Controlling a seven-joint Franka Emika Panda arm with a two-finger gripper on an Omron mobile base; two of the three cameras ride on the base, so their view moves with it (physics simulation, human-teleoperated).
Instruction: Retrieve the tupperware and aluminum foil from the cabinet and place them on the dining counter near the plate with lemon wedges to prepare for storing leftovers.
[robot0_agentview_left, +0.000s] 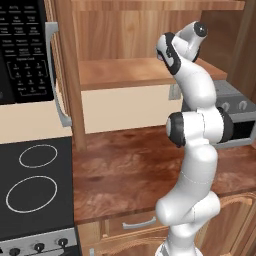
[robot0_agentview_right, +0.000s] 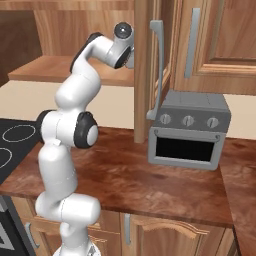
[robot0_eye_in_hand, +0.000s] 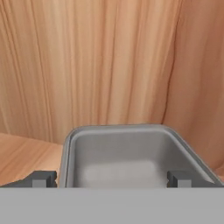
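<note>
The tupperware (robot0_eye_in_hand: 118, 157), a grey translucent container with a rim, sits on the cabinet shelf (robot0_eye_in_hand: 26, 157) in the hand view, close against the wooden back wall. My gripper (robot0_eye_in_hand: 111, 179) is open, with one fingertip (robot0_eye_in_hand: 43, 178) just left of the container's near end and the other at its right wall. The fingers do not press on it. From the base views, my arm reaches up into the cabinet (robot0_agentview_left: 125, 72), past its open door (robot0_agentview_right: 142, 70). The aluminum foil, dining counter and plate are out of view.
A grey toaster oven (robot0_agentview_right: 187, 130) stands on the wood worktop (robot0_agentview_left: 125, 170) right of the arm. A black microwave (robot0_agentview_left: 25, 50) hangs at upper left over the stovetop (robot0_agentview_left: 35, 190). The door's metal handle (robot0_agentview_right: 157, 70) sticks out beside my hand.
</note>
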